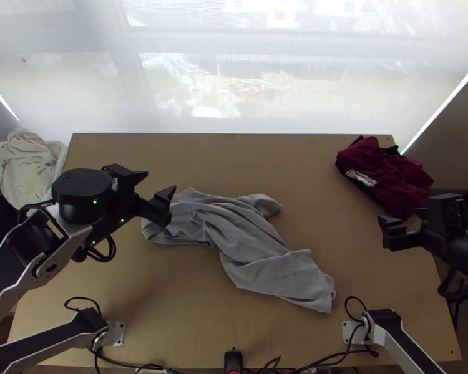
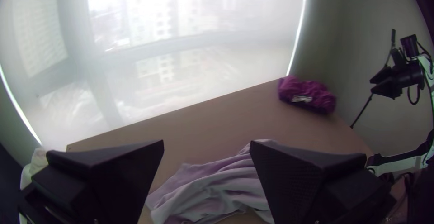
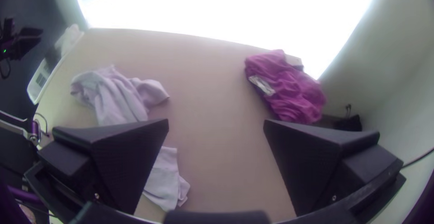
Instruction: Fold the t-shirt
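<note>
Left end effector (image 1: 158,183), its black fingers spread and holding nothing, hangs left of centre in the top view, at the left end of the grey cloth t-shirt (image 1: 249,246). Right end effector (image 1: 400,215), likewise released and empty, sits at the right. The shirt lies bunched and wrinkled on the light wooden counter (image 1: 290,165), slanting from left of centre toward the lower right. A crumpled dark red garment (image 1: 393,177) rests at the counter's upper right corner.

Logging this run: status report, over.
Left end effector open, right end effector open. Gray t-shirt bunched mid-table. Dark-red garment, far right corner, apart from it.
</note>
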### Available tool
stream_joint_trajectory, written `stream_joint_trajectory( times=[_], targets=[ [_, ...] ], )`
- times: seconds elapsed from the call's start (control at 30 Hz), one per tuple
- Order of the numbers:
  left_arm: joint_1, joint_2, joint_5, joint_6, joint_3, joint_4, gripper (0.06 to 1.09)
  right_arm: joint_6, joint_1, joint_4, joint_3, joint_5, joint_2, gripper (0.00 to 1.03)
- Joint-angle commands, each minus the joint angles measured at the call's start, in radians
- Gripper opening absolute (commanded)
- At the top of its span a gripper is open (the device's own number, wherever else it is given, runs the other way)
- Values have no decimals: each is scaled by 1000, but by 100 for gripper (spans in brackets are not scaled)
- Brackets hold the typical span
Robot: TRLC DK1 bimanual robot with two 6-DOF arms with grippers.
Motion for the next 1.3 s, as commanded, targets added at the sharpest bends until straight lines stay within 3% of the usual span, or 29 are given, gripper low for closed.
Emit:
stream_joint_trajectory(
  times=[0.0, 0.23, 0.43, 0.7, 0.9, 1.17, 1.27],
  targets=[
    [241, -97, 8, -45, -168, -11, 100, -56, 311, 77, 21, -8, 204, 98],
    [371, -160, 8, -107, -312, -11, 100, -216, 504, 162, -61, 20, 305, 98],
    [492, -180, 8, -110, -392, -28, 101, -214, 711, 307, -176, 23, 405, 98],
    [509, -169, 10, -119, -448, -21, 101, -216, 924, 481, -188, 23, 613, 96],
    [509, -151, 17, -116, -461, -18, 102, -223, 1019, 524, -136, 23, 755, 90],
    [508, -140, 33, -102, -504, 8, 102, -231, 1053, 550, -142, 3, 851, 69],
    [505, -130, 40, -98, -522, 35, 102, -229, 1051, 559, -147, 1, 874, 69]
  ],
)
